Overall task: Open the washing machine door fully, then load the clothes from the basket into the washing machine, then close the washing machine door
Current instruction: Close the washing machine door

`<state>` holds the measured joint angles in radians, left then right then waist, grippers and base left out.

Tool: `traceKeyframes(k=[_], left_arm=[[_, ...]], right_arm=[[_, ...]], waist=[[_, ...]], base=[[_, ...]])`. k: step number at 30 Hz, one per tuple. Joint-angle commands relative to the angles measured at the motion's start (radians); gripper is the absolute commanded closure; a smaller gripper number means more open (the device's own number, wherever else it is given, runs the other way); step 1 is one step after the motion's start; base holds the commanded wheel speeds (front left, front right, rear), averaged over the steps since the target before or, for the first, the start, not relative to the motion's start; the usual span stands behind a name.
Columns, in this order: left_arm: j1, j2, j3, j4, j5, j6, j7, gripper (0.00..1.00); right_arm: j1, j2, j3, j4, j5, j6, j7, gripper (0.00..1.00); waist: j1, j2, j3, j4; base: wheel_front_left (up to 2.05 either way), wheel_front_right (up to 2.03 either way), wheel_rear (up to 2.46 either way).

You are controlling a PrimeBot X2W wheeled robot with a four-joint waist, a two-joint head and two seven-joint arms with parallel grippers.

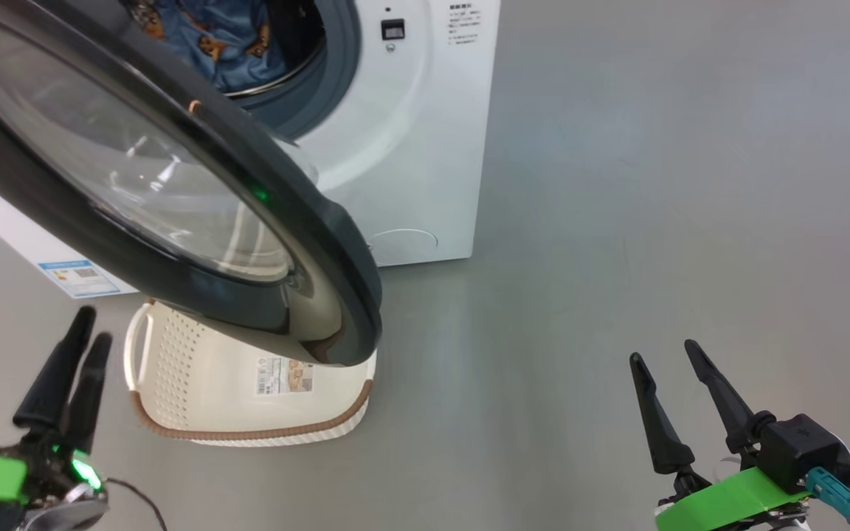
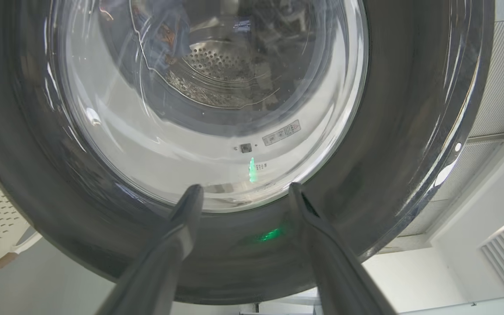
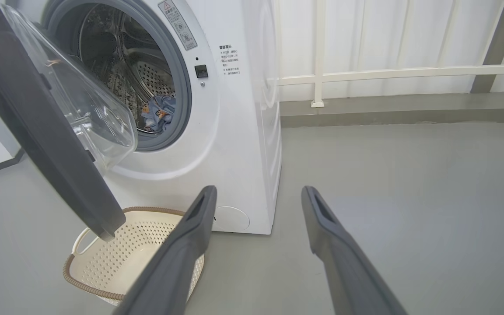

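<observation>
While one washing machine door (image 1: 130, 162) hangs swung out, glossy black ring round bulging clear glass, one white boxy washing machine (image 1: 410, 133) stands at 12 o'clock in head view. Clothes (image 1: 211, 44): blue printed fabric, crumpled, inside perforated steel drum (image 3: 147, 74). One basket (image 1: 204, 383), cream perforated plastic, brown woven-look rim, on smooth grey floor (image 1: 617, 221) at 7 o'clock, under door. Two grippers: left gripper (image 1: 94, 324) at 8 o'clock, right gripper (image 1: 662, 350) at 4 o'clock; jaws of both spread, gripping nothing.

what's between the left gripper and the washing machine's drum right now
The washing machine door. In the left wrist view the open left gripper points at its glass, and the drum shows through it.
</observation>
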<state>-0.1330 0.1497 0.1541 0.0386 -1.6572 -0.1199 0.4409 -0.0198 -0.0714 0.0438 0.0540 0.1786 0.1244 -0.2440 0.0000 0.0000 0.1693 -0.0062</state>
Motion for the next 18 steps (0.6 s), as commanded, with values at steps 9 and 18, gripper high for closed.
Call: traceKeyframes(k=[9,18], left_arm=[[0.062,-0.019,0.045,-0.127,0.234,-0.011,-0.21,0.0],[0.13,0.037,-0.073,-0.159,0.681,-0.006,-0.445,0.0]], right_arm=[[0.015,-0.017,0.02,-0.032,-0.005,0.006,0.01,0.0],[0.033,-0.014,0.015,-0.035,-0.008,0.006,0.02,0.0]], waist=[[0.0,0.0,-0.034,0.031],[0.0,0.0,-0.075,0.038]], base=[[0.0,0.0,0.0],[0.0,0.0,0.0]])
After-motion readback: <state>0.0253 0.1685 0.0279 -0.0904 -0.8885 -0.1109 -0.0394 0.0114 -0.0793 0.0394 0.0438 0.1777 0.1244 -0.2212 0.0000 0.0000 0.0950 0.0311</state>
